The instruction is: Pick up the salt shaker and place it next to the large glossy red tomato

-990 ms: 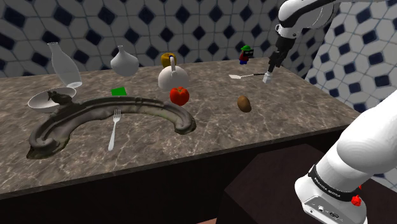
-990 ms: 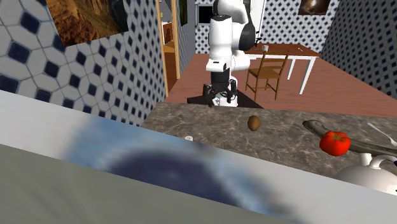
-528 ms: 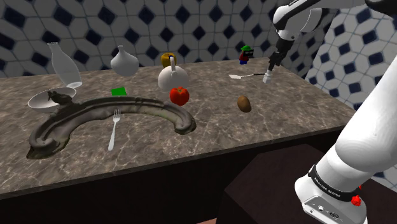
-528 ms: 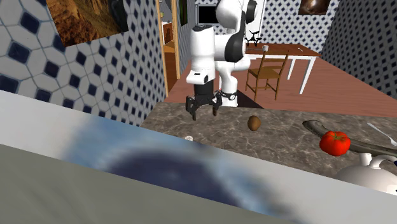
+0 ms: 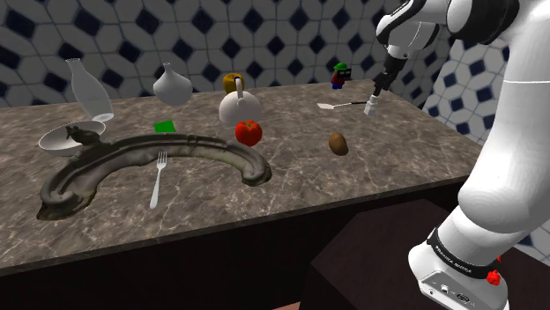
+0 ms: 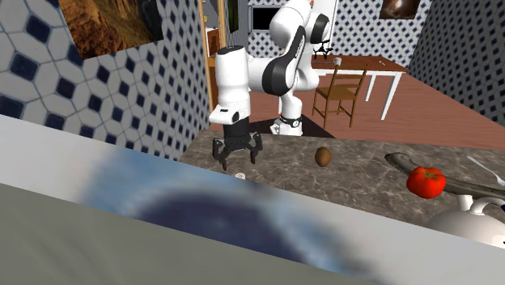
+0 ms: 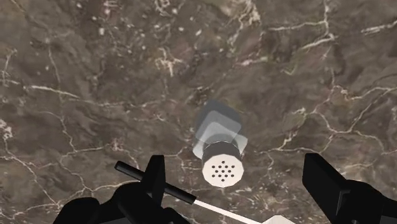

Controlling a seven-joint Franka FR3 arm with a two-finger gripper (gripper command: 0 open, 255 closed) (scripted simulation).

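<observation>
The salt shaker (image 7: 222, 163) is a small pale shaker with a perforated round cap, standing upright on the dark marble counter (image 5: 291, 176). It stands near the counter's far right end in the shoulder view (image 5: 371, 107). My gripper (image 5: 380, 89) hangs open just above it, fingers spread wide to either side without touching it (image 7: 238, 181). From the second exterior view the gripper (image 6: 236, 159) sits right over the shaker's cap (image 6: 240, 175). The glossy red tomato (image 5: 248, 132) lies mid-counter, well off to the shoulder view's left of the shaker (image 6: 426, 180).
A spatula (image 5: 340, 105) lies beside the shaker, its dark handle (image 7: 153, 181) under one finger. A brown potato (image 5: 338, 143) sits between shaker and tomato. A white teapot (image 5: 238, 107) stands behind the tomato, a curved grey basin (image 5: 159, 157) and a fork (image 5: 159, 176) to its left.
In the second exterior view the arm has swung left and the hand has come down over the shaker. The shaker and tomato have not moved.
</observation>
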